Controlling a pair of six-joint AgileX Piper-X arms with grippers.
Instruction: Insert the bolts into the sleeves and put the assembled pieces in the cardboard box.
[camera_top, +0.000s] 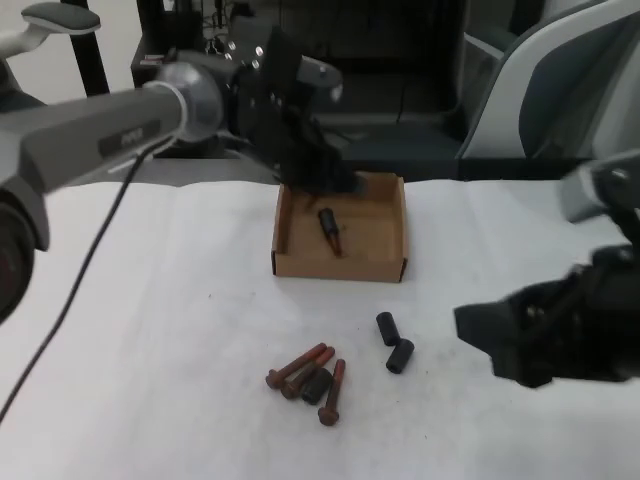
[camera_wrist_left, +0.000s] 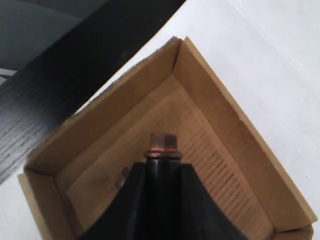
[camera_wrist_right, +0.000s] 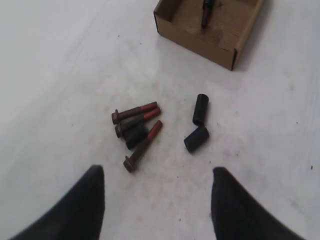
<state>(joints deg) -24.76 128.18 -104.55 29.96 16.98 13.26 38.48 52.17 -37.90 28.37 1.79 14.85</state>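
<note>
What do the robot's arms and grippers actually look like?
The left arm is a grey tube with a dark label strip, a shiny silver joint and a black wrist; a thin black cable hangs from it. The right arm is pale grey above black. The left gripper and right gripper each have two black, tapering fingers.

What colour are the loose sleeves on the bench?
Black. The sleeves show best in the right wrist view.

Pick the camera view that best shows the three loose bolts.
The right wrist view: the loose bolts lie plainly, heads and shanks distinct. The high view shows them smaller and bunched. The left wrist view faces the box and the assembled piece in the left gripper.
</note>
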